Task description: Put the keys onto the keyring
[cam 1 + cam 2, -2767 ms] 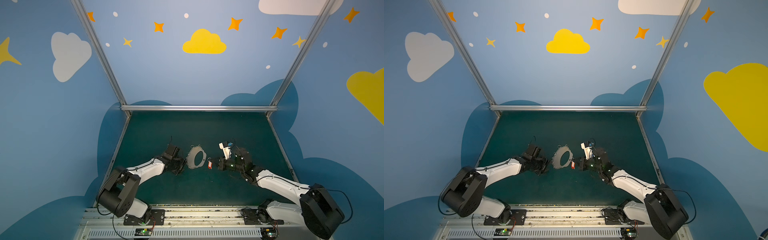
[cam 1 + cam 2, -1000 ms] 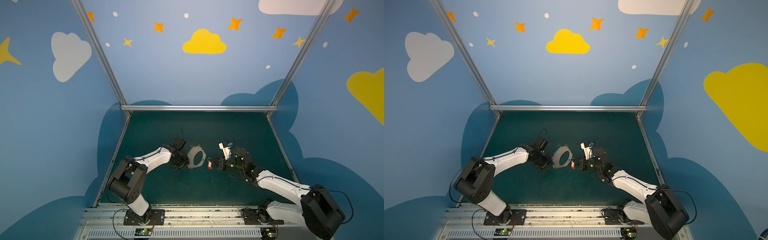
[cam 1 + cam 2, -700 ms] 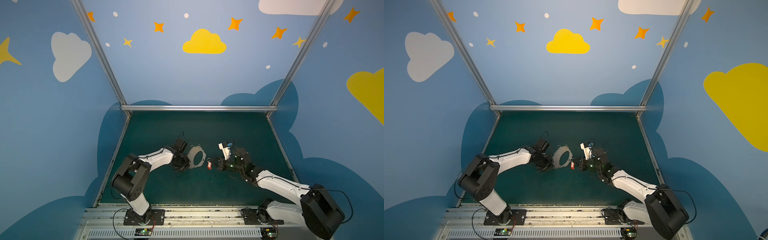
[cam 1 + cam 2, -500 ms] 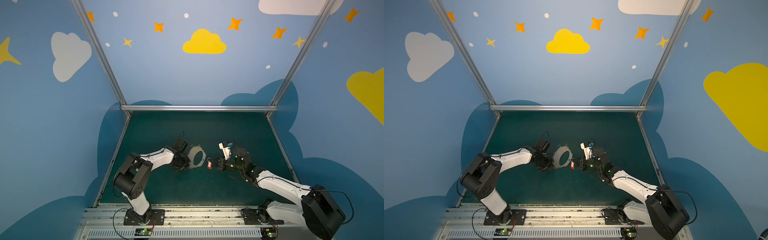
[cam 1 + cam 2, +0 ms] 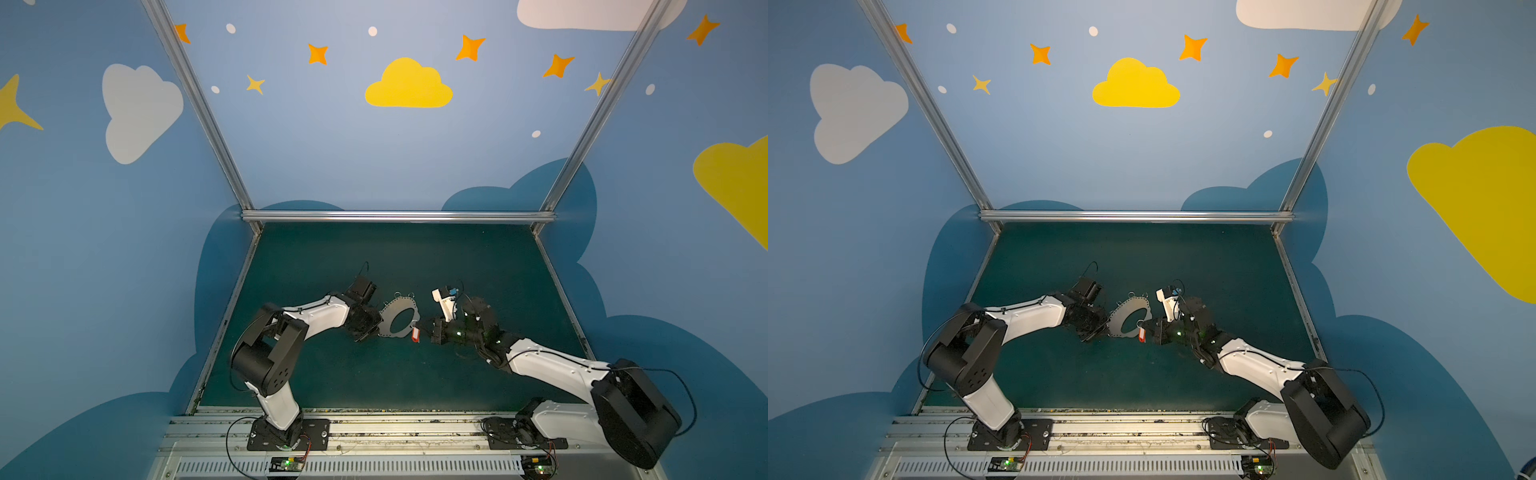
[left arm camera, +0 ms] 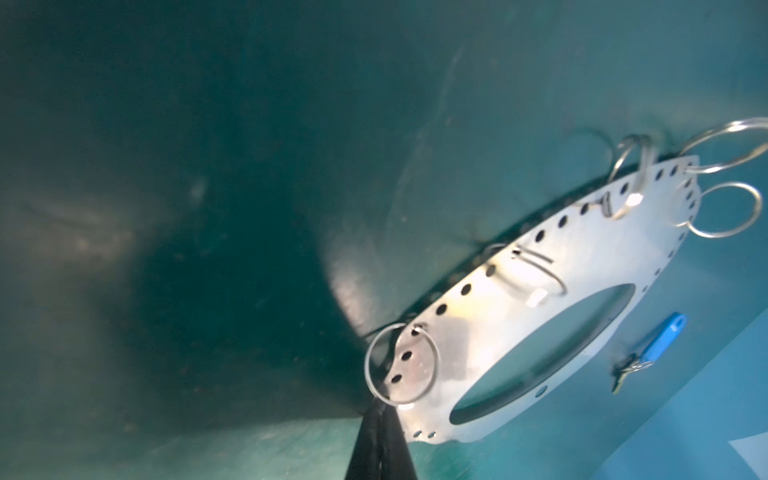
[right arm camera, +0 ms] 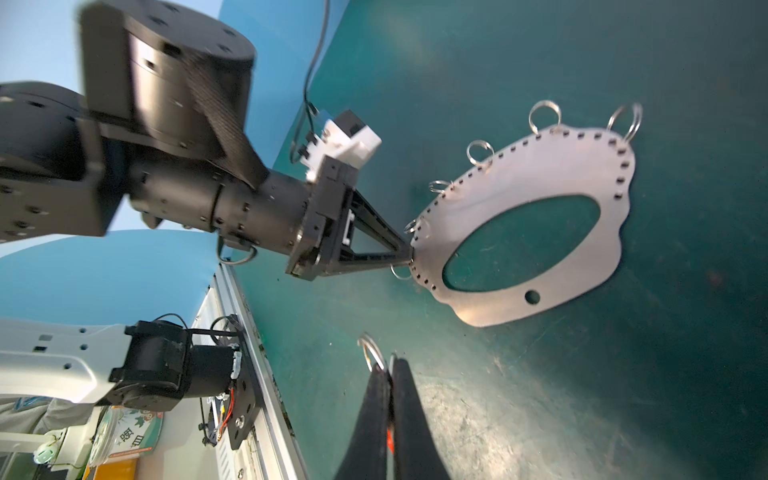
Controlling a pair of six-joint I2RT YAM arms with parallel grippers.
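The keyring [image 5: 386,325] [image 5: 1119,323] is a flat grey plate with a big oval hole, mid-mat in both top views. My left gripper [image 5: 375,329] [image 5: 1103,328] [image 6: 380,409] is shut on the plate's left edge, beside a wire ring [image 6: 401,363]. That edge looks raised off the mat in the right wrist view [image 7: 582,174]. My right gripper [image 5: 424,332] [image 5: 1151,332] [image 7: 390,362] is shut on the red-tagged key [image 5: 414,336] [image 5: 1141,335], just right of the plate. Its split ring [image 7: 371,352] sticks out past the fingertips. The blue-tagged key [image 6: 660,340] lies on the mat beyond the plate.
Several small wire rings [image 7: 544,116] hang from holes along the plate's edge. A green mat [image 5: 374,257] covers the floor, bounded by aluminium frame rails [image 5: 395,216] at the back and sides. The arms' base rail [image 5: 374,432] runs along the front.
My left gripper's jaws have closed onto the keyring's left edge. The right gripper, with the red-tagged key, has moved slightly left and toward the front.
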